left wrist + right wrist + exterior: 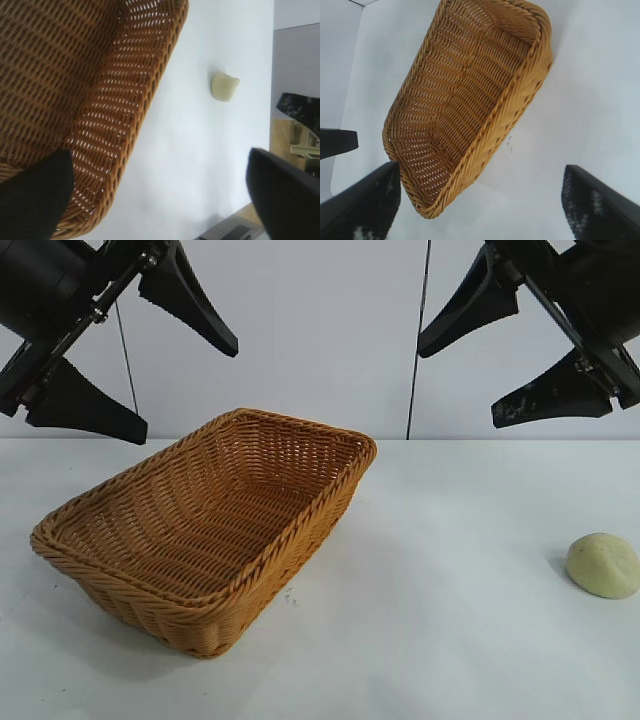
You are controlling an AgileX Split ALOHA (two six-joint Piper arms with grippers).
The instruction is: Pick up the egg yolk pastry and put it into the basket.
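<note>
The basket (pixel 205 530) is sitting empty on the white table (pixel 450 640), and the egg yolk pastry (pixel 604 565) is lying well apart from it, off its right side. Farther back, the left gripper (pixel 140 350) and right gripper (pixel 500 355) are hanging above the table, fingers spread apart, gripping nothing.

Bright, even, diffuse overhead lighting throughout. Soft shadows hugging the basket (pixel 210 530) and the egg yolk pastry (pixel 604 565) on the white surface (pixel 450 640). Mild glare across that surface. Blurred, out-of-focus dark fingers (pixel 285 195) at wrist-view edges.
</note>
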